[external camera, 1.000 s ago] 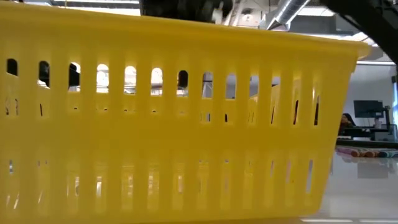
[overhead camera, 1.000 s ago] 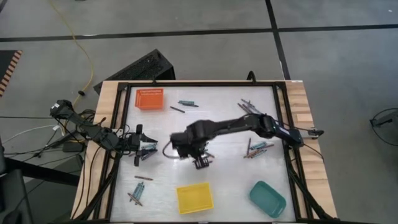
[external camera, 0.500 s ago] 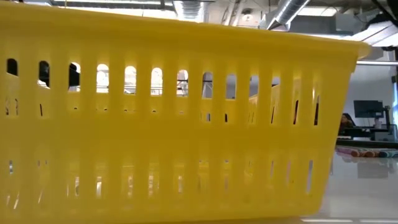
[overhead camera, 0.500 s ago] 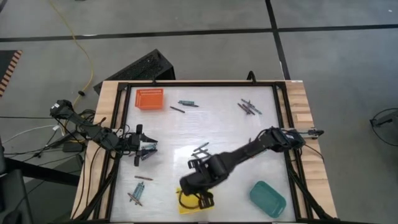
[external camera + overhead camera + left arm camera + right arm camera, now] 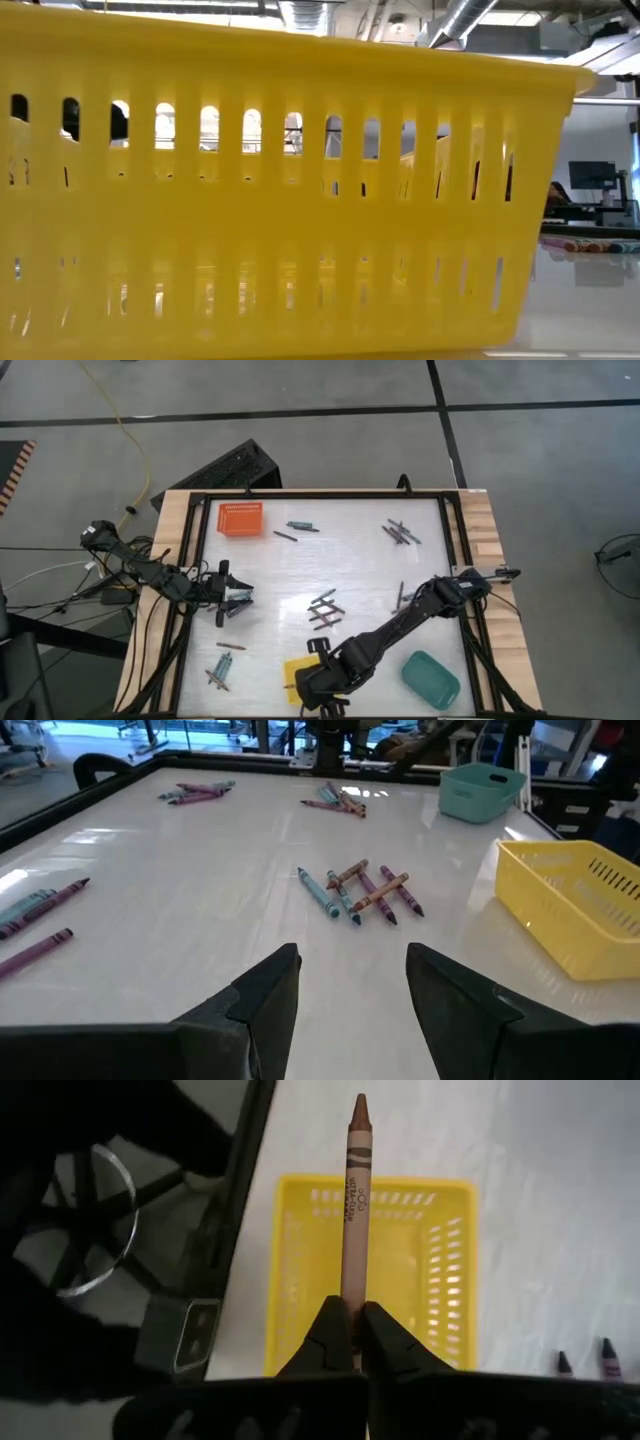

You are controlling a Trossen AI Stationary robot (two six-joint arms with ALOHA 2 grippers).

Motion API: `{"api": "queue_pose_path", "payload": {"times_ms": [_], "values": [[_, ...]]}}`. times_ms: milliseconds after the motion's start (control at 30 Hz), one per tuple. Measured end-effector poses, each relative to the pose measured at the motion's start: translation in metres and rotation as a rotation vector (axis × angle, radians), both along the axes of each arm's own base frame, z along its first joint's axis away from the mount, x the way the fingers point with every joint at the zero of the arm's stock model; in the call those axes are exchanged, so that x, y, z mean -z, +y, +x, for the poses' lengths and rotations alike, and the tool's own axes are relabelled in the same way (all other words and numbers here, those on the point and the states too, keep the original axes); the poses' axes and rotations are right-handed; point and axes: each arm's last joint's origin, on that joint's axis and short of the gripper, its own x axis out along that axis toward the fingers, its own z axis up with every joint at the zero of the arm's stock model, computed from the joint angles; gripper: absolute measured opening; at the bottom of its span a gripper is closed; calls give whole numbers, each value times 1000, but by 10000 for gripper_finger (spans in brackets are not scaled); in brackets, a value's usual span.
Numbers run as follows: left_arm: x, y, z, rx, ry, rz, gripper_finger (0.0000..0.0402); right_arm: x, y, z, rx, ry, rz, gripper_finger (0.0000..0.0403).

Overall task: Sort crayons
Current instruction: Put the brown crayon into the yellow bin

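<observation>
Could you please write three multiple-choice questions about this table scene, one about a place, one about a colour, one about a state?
1. Where is the right pincer?
A. above the yellow tray
B. beside the orange tray
C. above the teal tray

2. What colour is the crayon in the right pincer?
A. teal-blue
B. brown
C. black

3. How does the left pincer stand?
A. shut on a crayon
B. open, holding nothing
C. shut on a tray wall

Answers:
1. A, its wrist view looks down into the yellow tray.
2. B, the stick between its fingers is brown.
3. B, the table shows through the gap between its fingers.
</observation>
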Motion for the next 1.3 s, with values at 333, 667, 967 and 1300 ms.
{"api": "queue_pose_path", "payload": {"times_ms": [333, 667, 967, 1300], "values": [[0, 0, 0, 0, -1, 0, 174, 17, 5, 3, 48, 25, 2, 0], [0, 0, 0, 0, 0, 0, 174, 40, -1, 5, 79, 105, 11, 0], [0, 0, 0, 1, 0, 0, 174, 67, -6, 10, 79, 151, 40, 0], [0, 0, 0, 0, 0, -5, 174, 67, -5, 10, 73, 153, 48, 8]]}}
